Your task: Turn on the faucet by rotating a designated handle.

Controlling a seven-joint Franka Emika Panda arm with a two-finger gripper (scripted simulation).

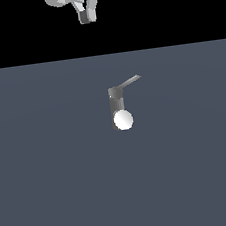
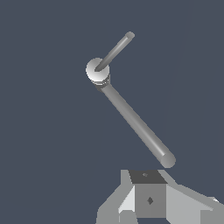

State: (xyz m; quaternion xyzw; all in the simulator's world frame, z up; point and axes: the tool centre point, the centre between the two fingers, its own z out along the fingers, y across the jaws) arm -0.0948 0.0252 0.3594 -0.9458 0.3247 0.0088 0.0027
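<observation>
The faucet (image 1: 116, 104) is a short grey post with a darker cap, standing on the floor in the middle of the exterior view. The handle (image 1: 130, 81) is a thin light-grey bar jutting from the cap toward the exterior view's right. A bright white ball (image 1: 123, 120) sits at the post's lower end. My gripper (image 1: 87, 18) hangs high above and behind the faucet, well apart from it; its jaws look closed together with nothing held. In the wrist view the ball (image 2: 97, 70), the thin handle (image 2: 116, 49) and the long grey post (image 2: 138, 124) lie beyond the gripper (image 2: 148, 177).
The faucet stands on a flat blue-grey floor (image 1: 53, 183). A black background fills the band above it. No other objects show in either view.
</observation>
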